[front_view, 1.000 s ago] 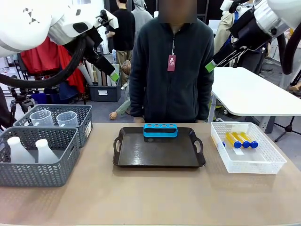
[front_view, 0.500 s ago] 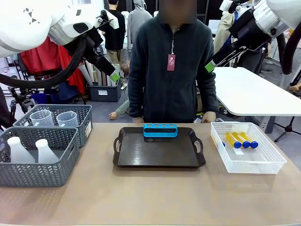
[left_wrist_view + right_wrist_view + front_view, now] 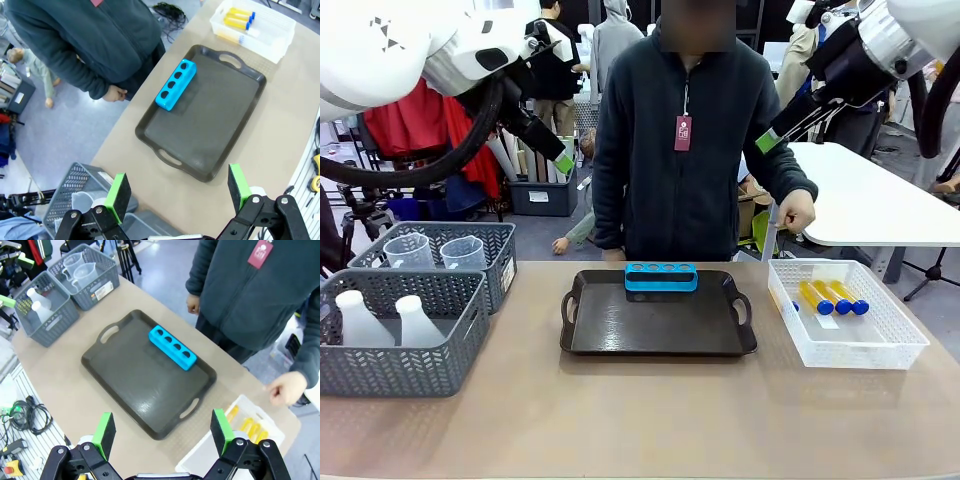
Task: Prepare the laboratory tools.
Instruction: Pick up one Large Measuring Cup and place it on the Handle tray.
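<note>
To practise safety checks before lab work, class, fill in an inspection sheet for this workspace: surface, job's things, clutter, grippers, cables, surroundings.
Surface: tan table, dark tray at centre.
Job's things: blue rack at the tray's far edge; test tubes lying in the white mesh basket; two beakers and two flasks in separate grey baskets.
Clutter: nothing seen.
Grippers: left gripper and right gripper open, high above the table, holding nothing.
Cables: loose leads beside the table.
Surroundings: person standing at the far side, one hand raised.

text: none legible | jacket tag (image 3: pixel 684 133): too small | basket label (image 3: pixel 507 274): blurred
</note>
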Robot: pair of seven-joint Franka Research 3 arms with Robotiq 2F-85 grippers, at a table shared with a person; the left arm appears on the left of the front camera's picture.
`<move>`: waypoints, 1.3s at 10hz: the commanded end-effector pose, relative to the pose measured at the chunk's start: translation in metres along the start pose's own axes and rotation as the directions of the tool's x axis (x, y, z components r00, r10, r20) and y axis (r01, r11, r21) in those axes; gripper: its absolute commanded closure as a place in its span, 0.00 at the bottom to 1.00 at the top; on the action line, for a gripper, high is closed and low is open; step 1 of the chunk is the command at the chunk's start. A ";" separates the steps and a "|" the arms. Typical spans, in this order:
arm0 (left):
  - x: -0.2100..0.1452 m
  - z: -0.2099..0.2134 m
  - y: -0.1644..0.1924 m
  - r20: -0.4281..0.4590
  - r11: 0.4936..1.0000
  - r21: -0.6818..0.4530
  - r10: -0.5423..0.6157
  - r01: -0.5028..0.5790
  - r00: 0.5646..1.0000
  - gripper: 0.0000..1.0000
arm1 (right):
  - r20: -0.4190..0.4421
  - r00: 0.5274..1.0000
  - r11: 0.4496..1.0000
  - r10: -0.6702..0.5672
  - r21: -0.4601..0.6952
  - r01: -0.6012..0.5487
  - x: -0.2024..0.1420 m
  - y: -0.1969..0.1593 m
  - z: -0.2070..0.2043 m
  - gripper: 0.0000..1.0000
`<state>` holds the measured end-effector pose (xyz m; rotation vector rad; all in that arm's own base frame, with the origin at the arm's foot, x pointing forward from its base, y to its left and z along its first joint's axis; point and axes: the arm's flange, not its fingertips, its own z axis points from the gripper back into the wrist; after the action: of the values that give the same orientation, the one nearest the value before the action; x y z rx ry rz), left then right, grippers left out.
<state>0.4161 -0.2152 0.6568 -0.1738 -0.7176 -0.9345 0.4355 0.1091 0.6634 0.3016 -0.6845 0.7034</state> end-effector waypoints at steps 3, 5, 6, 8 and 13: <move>-0.001 0.001 0.001 -0.002 1.000 -0.001 0.002 -0.002 1.000 0.00 | 0.001 1.000 1.000 -0.001 0.000 0.001 0.000 -0.001 0.000 0.00; -0.001 0.001 0.001 -0.002 1.000 -0.001 0.002 -0.002 1.000 0.00 | 0.001 1.000 1.000 -0.001 0.000 0.001 0.000 -0.001 0.000 0.00; -0.001 0.001 0.001 -0.002 1.000 -0.001 0.002 -0.002 1.000 0.00 | 0.001 1.000 1.000 -0.001 0.000 0.001 0.000 -0.001 0.000 0.00; -0.004 0.004 0.002 -0.040 1.000 0.002 0.019 -0.019 0.999 0.00 | 0.001 1.000 1.000 -0.001 0.000 0.001 0.000 -0.001 0.000 0.00; -0.046 0.038 0.022 -0.166 0.985 0.120 0.140 -0.121 0.976 0.00 | 0.001 1.000 1.000 -0.001 0.000 0.001 0.000 -0.001 0.000 0.00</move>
<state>0.4098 -0.1595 0.6611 -0.0863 -0.5999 -0.8244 0.4357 0.1088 0.6632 0.3010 -0.6842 0.7025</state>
